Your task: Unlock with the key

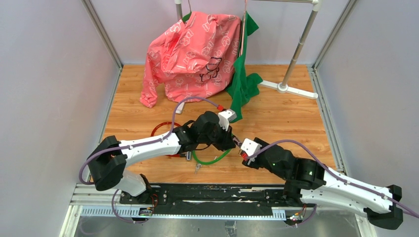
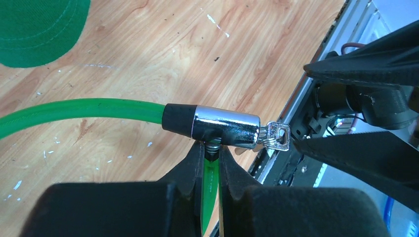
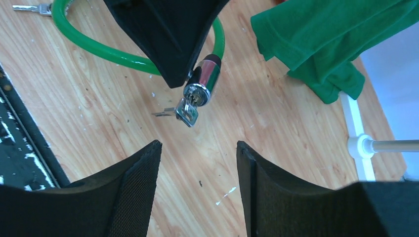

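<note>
The left gripper [image 2: 211, 150] is pinching the green cable [image 2: 84, 109] under its chrome barrel [image 2: 226, 127], a silver key [image 2: 276, 137] sitting in it; the right gripper [image 3: 197, 145] is standing open.

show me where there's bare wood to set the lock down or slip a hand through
Widest bare wood: right side, between the white rack foot, the green cloth and the right gripper. A smaller patch left, between the pink garment and the red cable. Crowded: centre front, where the left gripper clamps the green cable lock, with a loose key nearby.
</note>
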Tool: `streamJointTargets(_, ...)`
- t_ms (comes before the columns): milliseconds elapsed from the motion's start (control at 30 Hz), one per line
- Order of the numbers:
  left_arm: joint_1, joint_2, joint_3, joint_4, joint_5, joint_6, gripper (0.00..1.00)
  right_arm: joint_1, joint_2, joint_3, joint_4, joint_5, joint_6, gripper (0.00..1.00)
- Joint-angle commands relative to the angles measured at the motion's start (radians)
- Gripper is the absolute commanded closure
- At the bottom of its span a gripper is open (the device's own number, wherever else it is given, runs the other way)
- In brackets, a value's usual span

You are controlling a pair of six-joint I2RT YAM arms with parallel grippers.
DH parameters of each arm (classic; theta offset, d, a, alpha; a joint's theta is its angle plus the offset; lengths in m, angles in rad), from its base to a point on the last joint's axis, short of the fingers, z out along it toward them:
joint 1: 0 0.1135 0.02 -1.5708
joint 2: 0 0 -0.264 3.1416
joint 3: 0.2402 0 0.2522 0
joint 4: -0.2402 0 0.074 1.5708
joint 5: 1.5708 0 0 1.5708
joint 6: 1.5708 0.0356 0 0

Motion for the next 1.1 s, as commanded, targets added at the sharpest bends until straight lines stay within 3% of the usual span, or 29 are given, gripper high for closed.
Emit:
streamJointTargets(0,0.005,-0.043,0.037,0.016,0.037,0.010,1.00,0.013,-0.072,-0.071,0.092,0.036,-0.104,0.41)
streamJointTargets(500,0.005,-0.048,0.049,0.017,0.072,-0.004,1.00,0.013,-0.053,-0.127,0.230,-0.038,-0.132,0.53)
streamJointTargets(1067,0.002,-0.054,0.049,0.014,0.084,-0.006,1.00,0.012,-0.032,-0.162,0.310,0.016,-0.147,0.71)
